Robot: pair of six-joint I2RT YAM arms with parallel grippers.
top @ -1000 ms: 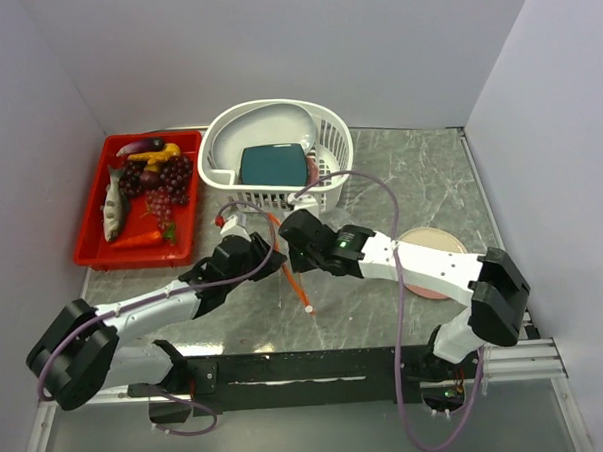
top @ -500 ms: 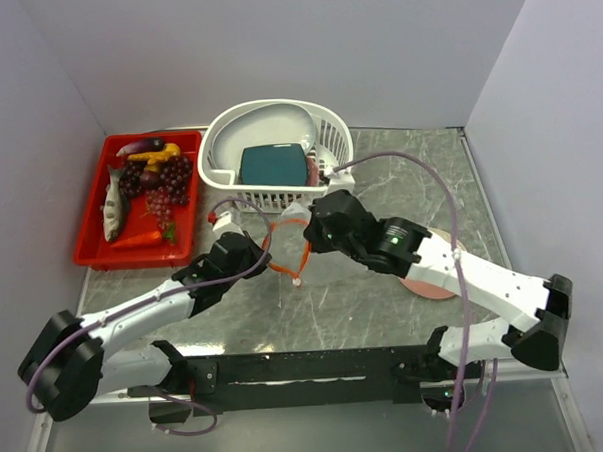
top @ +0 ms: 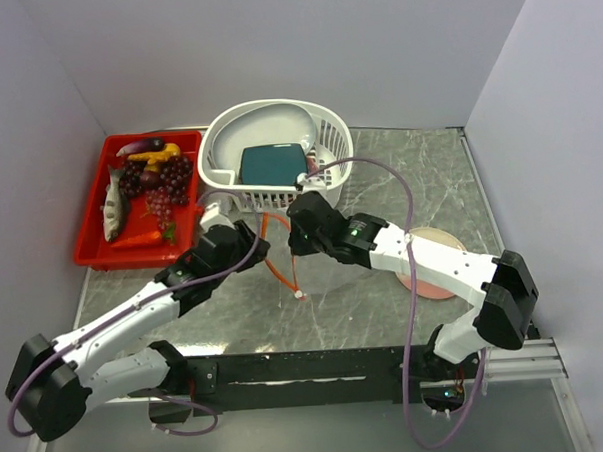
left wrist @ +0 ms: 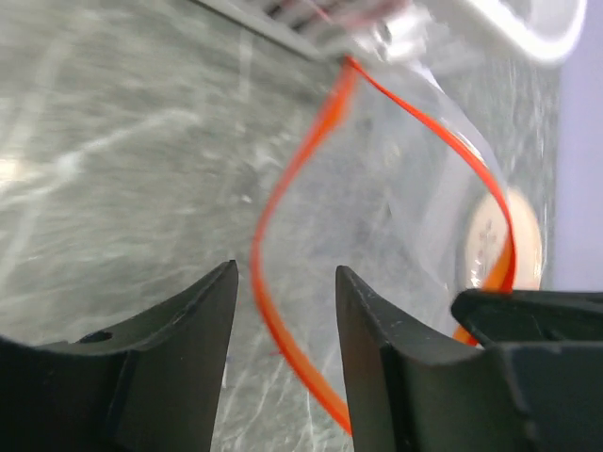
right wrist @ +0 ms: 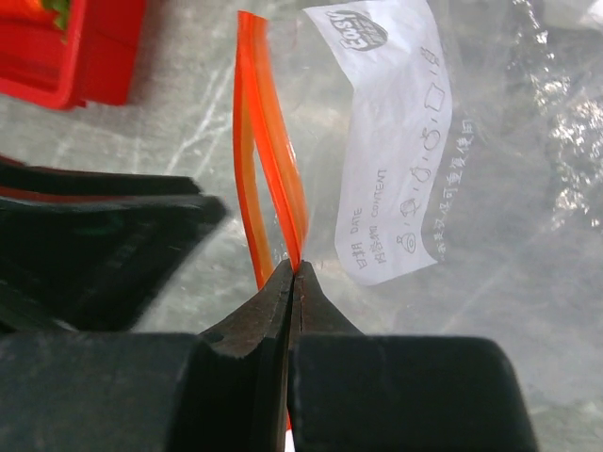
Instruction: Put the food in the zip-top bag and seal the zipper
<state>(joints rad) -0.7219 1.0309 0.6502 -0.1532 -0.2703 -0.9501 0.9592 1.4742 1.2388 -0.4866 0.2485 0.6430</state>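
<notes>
**Left fingers opening again at the bag mouth, food not yet touched**

We are seeing the left fingers (left wrist: 203, 320) spreading apart again after snapping shut half a second ago. One lip of the zipper (left wrist: 283, 179) is running loose through their gap, so they are gripping nothing. The right fingers (right wrist: 287, 292) are staying pressed fully closed on the other lip, and that arm has swung back in toward the left one.

We are reading this as a missed or released pinch. The mouth is gaping in a narrow loop, held on one side only, and the left fingers are probably heading to the red tray for food.

The zipper is a thin, glossy red-orange ribbon, bowing softly. The zip-top bag (right wrist: 490, 188) is clear crinkly film with a white printed label, hanging from the right fingers above the grey marbled surface (top: 365, 303).

At ten o'clock from the bag, the food (top: 150, 188) is sitting in a red tray (top: 92, 250). A white slotted basket (top: 218, 150) is standing at twelve o'clock.
</notes>
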